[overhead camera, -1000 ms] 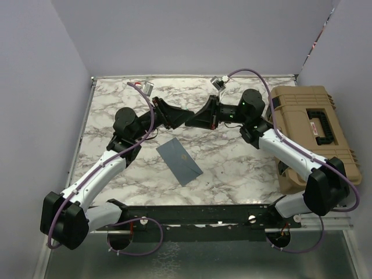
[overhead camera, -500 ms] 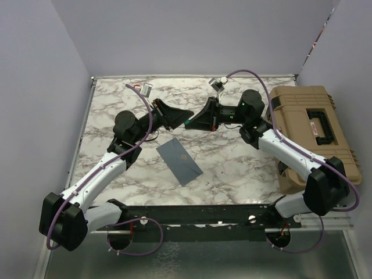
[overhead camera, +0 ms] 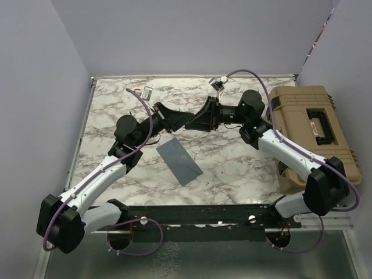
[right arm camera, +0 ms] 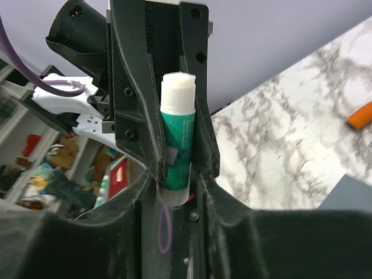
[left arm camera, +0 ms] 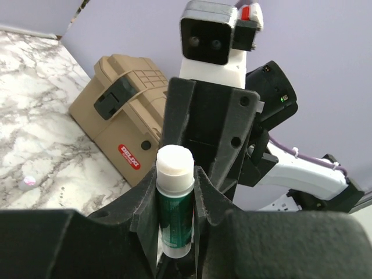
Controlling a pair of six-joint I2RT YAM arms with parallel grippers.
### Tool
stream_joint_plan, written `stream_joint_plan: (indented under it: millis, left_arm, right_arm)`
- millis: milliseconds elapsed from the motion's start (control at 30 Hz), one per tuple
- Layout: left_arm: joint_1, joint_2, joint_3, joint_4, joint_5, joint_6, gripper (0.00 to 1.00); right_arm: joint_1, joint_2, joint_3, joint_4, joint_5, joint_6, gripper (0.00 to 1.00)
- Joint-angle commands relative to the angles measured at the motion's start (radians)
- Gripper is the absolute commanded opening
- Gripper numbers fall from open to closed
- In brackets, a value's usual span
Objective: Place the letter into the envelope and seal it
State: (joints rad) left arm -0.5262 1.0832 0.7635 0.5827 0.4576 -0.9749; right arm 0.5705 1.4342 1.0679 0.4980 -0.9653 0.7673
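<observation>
A glue stick [left arm camera: 174,203] is clamped in the narrowed left jaws; whether the slightly parted right jaws grip it cannot be told. The envelope [overhead camera: 179,161] is laid flat, left of the tan case [overhead camera: 308,131].

The glue stick [left arm camera: 174,209] had its lower end in plain view between the fingers of the left gripper [left arm camera: 174,172]. In the top view it was too small to pick out. Whether the right gripper [right arm camera: 175,174] pinched it could not be told. The right wrist picture's edge cut off the envelope [right arm camera: 351,195] and an orange object [right arm camera: 361,114]. The right gripper hid part of the tan case [left arm camera: 125,104].
</observation>
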Motion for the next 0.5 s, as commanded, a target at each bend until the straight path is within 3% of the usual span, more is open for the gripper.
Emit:
stream_joint_plan:
  millis: [0, 67, 167, 367, 467]
  left_arm:
    - [-0.012, -0.001, 0.007, 0.0, -0.055, -0.02, 0.0]
    - [-0.012, 0.005, 0.036, 0.001, -0.058, -0.029, 0.0]
    - [-0.012, 0.009, 0.076, 0.0, -0.073, -0.039, 0.0]
    - [-0.012, 0.025, 0.135, -0.033, -0.134, -0.105, 0.0]
    - [-0.012, 0.032, 0.144, -0.058, -0.114, -0.119, 0.0]
  right_arm:
    - [0.004, -0.003, 0.035, -0.021, 0.029, 0.03, 0.43]
    - [0.005, -0.004, 0.045, -0.05, 0.048, 0.061, 0.52]
    - [0.004, -0.035, -0.016, 0.059, 0.091, 0.177, 0.59]
    - [0.004, -0.028, -0.107, 0.338, 0.138, 0.406, 0.56]
    - [0.005, -0.018, -0.105, 0.382, 0.182, 0.441, 0.52]
